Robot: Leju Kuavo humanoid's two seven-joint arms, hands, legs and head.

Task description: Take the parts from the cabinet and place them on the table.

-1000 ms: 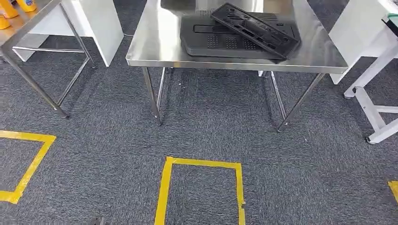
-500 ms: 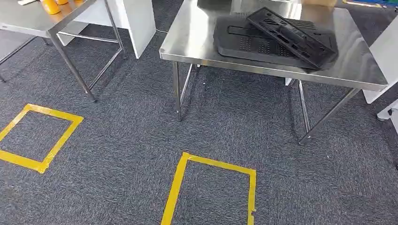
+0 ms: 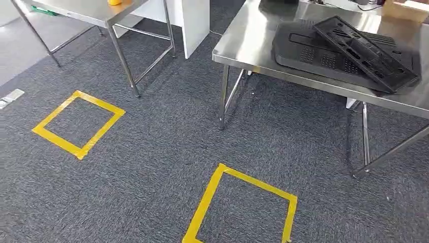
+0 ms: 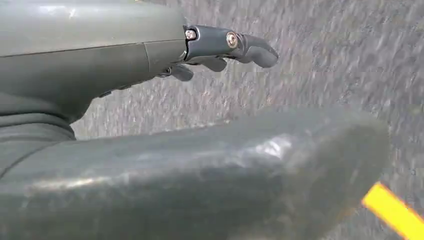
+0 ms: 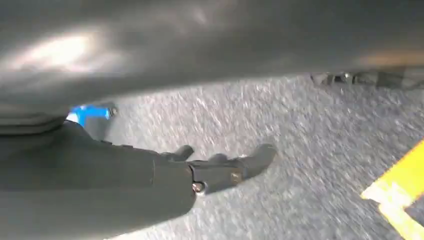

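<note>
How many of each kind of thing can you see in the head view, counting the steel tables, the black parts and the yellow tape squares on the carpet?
Steel tables: 2, near table and far table
Black plastic parts: 2, flat panel with slotted frame lying tilted across it
Yellow tape squares: 2, left square and near square
Total: 6

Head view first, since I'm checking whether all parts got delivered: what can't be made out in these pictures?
- Steel table: its far side and right end are cut off by the head view's edges.
- Flat black part: partly covered by the black frame part leaning on it.
- Left hand and right hand: motion-blurred, the thumb covers much.
</note>
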